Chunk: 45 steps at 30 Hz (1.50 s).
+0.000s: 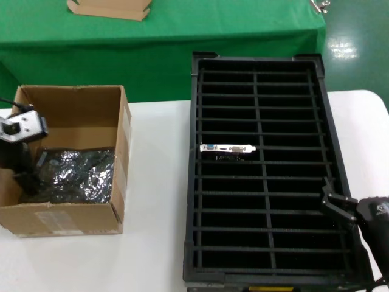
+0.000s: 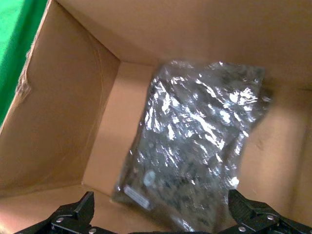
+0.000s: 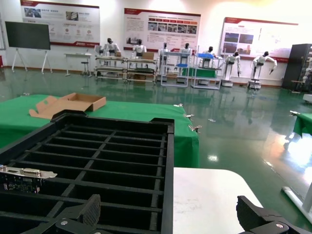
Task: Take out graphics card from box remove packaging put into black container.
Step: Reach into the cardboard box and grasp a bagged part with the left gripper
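Left gripper open inside the box above a bagged item; one graphics card already slotted.

Working left to right: the left gripper (image 2: 161, 217) sits inside the box (image 1: 91, 100), on its 9 o'clock side, jaws spread wide and holding nothing. The packaging (image 2: 195, 146) lies on the box floor directly ahead of the gripper, between the two fingertips' line of approach, not yet touched; what it holds cannot be made out. At centre, one bare graphics card (image 1: 228, 149) stands in a slot of the black container (image 1: 197, 182), left column, mid-height. The right gripper (image 1: 337, 204) hangs over the container's 4 o'clock edge, open and empty. Judged status: one card placed; the bagged item remains to be lifted, unwrapped and slotted.
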{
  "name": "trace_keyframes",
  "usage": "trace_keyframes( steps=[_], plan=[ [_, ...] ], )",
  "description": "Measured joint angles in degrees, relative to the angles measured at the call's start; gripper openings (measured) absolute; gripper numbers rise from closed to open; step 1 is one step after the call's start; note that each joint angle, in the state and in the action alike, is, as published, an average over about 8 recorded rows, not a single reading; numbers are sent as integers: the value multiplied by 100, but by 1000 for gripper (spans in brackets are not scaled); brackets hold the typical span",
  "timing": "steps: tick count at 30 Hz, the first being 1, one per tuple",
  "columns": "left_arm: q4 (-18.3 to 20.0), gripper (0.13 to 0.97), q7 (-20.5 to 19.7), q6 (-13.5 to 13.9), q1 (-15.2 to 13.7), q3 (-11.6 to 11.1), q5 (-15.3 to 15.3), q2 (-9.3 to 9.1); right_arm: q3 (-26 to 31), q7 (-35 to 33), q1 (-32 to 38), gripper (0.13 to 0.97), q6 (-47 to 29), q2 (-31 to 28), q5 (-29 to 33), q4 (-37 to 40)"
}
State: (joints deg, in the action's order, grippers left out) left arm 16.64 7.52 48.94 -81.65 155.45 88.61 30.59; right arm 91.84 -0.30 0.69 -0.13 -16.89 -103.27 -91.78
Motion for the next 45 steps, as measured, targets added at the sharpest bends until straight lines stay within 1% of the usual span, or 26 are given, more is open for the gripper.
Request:
trace_keyframes(
  steps=[3, 6, 9, 12, 16, 21, 31, 37, 45],
  plan=[
    [-651, 966, 319, -175, -60, -258, -182, -469, 0, 0, 0, 966, 0, 0, 0, 0],
    [-1116, 966, 659, -368, -70, -539, -305, -827, 0, 0, 0, 966, 0, 0, 0, 0],
    [-1381, 966, 908, -527, -41, -781, -441, -1064, 0, 0, 0, 966, 0, 0, 0, 0],
    [-1512, 966, 1065, -638, 11, -967, -610, -1209, 0, 0, 0, 966, 0, 0, 0, 0],
    [-1582, 966, 1191, -733, 80, -1141, -856, -1307, 0, 0, 0, 966, 0, 0, 0, 0],
    [-1610, 966, 1294, -850, 139, -1297, -1154, -1370, 0, 0, 0, 966, 0, 0, 0, 0],
    [-1625, 966, 1270, -1136, 224, -1486, -1702, -1448, 0, 0, 0, 966, 0, 0, 0, 0],
    [-1628, 966, 1259, -1355, 268, -1620, -1893, -1448, 0, 0, 0, 966, 0, 0, 0, 0],
    [-1629, 943, 1285, -1663, 339, -1869, -1997, -1451, 0, 0, 0, 966, 0, 0, 0, 0]
  ],
)
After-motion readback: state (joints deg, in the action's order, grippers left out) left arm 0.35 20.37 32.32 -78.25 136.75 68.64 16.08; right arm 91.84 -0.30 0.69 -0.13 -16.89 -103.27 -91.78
